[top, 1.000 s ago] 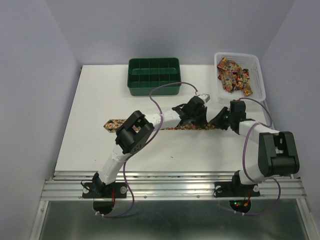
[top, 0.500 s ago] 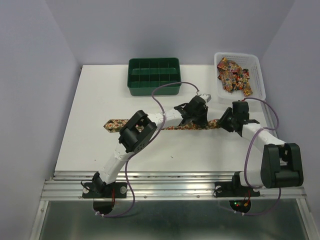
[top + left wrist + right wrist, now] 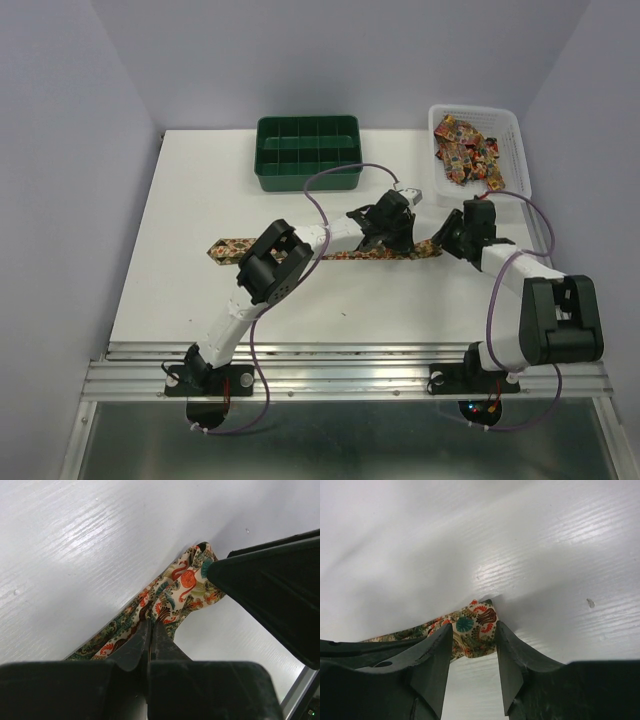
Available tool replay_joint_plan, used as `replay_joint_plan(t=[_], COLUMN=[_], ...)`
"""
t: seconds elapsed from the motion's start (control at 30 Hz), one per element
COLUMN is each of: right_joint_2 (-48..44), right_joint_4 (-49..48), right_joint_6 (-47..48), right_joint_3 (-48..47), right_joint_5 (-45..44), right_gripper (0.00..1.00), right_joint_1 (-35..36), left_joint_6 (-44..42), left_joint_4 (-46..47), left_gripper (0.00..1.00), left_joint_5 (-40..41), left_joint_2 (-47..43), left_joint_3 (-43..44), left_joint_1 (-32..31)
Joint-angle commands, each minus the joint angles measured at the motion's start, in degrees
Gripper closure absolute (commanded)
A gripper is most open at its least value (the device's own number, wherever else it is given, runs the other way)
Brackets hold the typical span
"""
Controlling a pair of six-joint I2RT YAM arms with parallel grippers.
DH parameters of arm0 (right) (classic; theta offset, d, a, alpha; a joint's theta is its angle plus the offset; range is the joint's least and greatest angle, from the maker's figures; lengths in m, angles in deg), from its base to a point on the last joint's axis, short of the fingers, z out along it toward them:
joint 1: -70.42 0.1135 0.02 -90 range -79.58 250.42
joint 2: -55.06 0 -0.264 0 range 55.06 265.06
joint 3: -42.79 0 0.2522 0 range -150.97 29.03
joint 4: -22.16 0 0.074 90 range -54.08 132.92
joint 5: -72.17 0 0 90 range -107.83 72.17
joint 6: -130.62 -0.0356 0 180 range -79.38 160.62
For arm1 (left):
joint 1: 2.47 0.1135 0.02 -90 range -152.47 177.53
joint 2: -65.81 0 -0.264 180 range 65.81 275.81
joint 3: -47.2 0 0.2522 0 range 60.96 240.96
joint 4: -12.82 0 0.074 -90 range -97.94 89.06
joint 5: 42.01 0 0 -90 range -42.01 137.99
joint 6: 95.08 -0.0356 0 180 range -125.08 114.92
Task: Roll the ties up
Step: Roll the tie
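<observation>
One tie (image 3: 300,251) with a red, green and cream paisley pattern lies stretched left to right across the table. Its right end is bunched up (image 3: 187,585) between the two grippers. My left gripper (image 3: 396,238) is shut, its fingertips (image 3: 150,632) pinching the tie a little left of that end. My right gripper (image 3: 446,238) is open; its fingers (image 3: 517,652) stand on either side of the tie's end (image 3: 476,622) without closing on it. One right finger (image 3: 280,585) shows black in the left wrist view. Several more ties (image 3: 468,148) are heaped in the basket.
A green compartment tray (image 3: 307,150) stands at the back centre. A white basket (image 3: 512,150) stands at the back right. The left arm's purple cable (image 3: 330,180) loops above the tie. The table's front edge meets a metal rail (image 3: 340,365).
The right arm's wrist has shifted slightly right and its elbow has swung toward the front, with the gripper staying at the tie's right end. The left gripper has barely moved.
</observation>
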Motion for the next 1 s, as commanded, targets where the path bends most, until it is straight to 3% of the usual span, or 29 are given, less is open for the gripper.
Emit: replay_joint_plan(t=[0.0, 0.37, 0.87, 0.97], right_joint_2=[2.09, 5.88, 1.49, 0.26], right_joint_4=[-4.79, -5.31, -6.19, -4.26], right_joint_6=[-0.61, -3.60, -1.32, -1.85], right_joint_3=[1.50, 4.31, 7.48, 6.86], right_joint_5=[-1.24, 0.07, 2.97, 1.66], right_gripper=[0.54, 0.55, 0.53, 0.42], right_joint_1=[0.31, 0.31, 0.31, 0.31], left_joint_6=[-2.70, -4.20, -10.35, -10.53], left_joint_4=[-0.70, -2.81, -6.77, -6.86], left_gripper=[1.00, 1.00, 1.00, 1.00], left_joint_5=[-1.27, -0.74, -5.14, -4.70], left_joint_2=[-0.65, 0.41, 2.34, 1.99], left_joint_3=[1.68, 3.18, 6.26, 5.64], left_joint_1=[0.15, 0.85, 1.29, 1.30])
